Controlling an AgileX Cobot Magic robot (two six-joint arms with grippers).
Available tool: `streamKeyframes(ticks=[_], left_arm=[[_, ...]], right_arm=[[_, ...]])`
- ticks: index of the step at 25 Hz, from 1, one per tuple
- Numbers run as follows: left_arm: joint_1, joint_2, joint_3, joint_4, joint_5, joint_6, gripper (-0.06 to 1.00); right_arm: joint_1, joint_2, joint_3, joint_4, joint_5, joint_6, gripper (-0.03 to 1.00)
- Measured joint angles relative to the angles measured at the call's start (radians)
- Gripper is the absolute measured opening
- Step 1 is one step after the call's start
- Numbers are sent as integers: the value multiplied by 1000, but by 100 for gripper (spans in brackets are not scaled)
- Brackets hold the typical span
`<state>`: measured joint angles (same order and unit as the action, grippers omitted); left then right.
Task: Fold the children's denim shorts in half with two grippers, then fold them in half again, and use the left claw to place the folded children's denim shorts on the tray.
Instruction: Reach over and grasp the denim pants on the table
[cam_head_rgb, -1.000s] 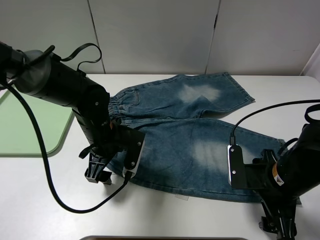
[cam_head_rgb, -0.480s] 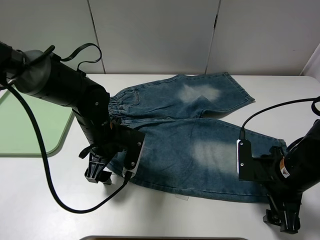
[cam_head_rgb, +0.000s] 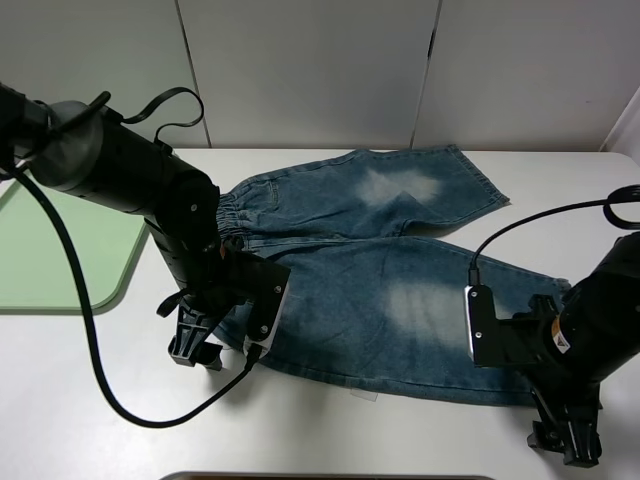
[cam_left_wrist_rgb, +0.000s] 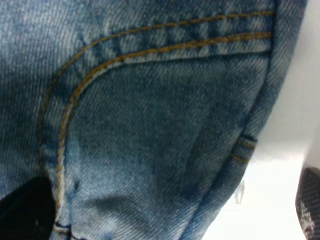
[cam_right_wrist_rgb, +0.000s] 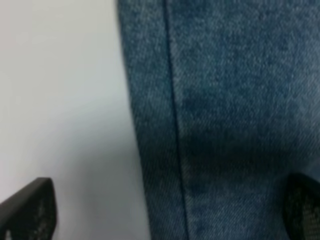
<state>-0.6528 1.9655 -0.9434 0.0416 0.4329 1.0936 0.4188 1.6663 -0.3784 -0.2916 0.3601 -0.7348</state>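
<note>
Denim shorts (cam_head_rgb: 380, 270) lie flat and unfolded on the white table (cam_head_rgb: 400, 440), apart from the green tray (cam_head_rgb: 50, 260). Left claw (cam_head_rgb: 195, 350) straddles their waistband corner, right gripper (cam_head_rgb: 568, 445) their leg hem — both wide, holding nothing, seemingly poised to pinch for the first fold.
</note>
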Motion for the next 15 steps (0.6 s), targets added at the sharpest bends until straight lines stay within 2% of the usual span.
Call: streamKeyframes(ticks=[5,9,15], left_arm=[[0,1,0,0,0,2,95],[0,1,0,0,-5,4,89],[0,1,0,0,-15,4,72]], right_arm=[[0,18,-10,7,8,-27,69],[0,21,-12,8,8,-30,69],[0,23,-9,26,18,-28,54]])
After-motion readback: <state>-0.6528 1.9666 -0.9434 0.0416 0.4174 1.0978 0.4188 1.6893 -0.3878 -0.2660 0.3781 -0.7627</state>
